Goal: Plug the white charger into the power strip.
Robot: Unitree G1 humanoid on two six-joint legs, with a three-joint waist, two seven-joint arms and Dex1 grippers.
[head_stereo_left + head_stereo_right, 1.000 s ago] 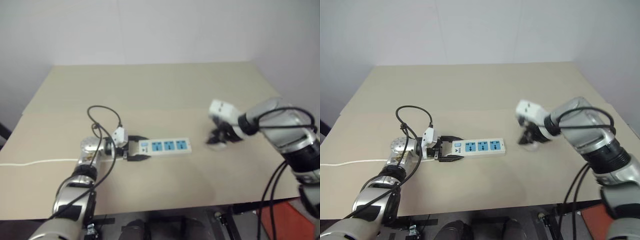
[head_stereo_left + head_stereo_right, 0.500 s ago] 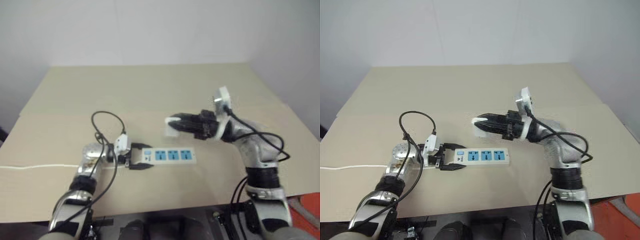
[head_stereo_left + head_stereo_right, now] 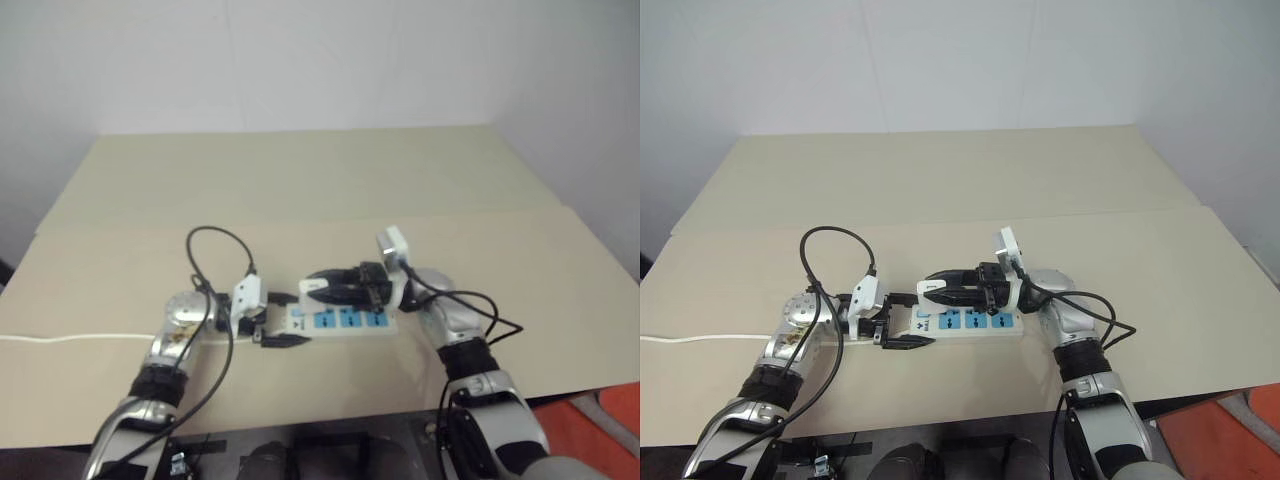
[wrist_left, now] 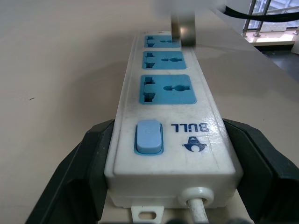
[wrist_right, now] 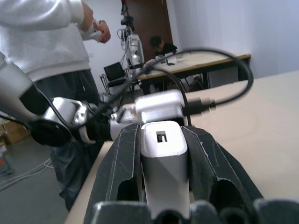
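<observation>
While clamped in right gripper, white charger just above power strip; strip's switch end pinched by left gripper.

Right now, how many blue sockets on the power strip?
3, in a row along the power strip: one beside the switch, one in the middle, one at the far end, where a metal prong hangs over it.

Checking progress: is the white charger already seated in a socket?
No, the white charger sits between the right gripper fingers above the power strip.
</observation>
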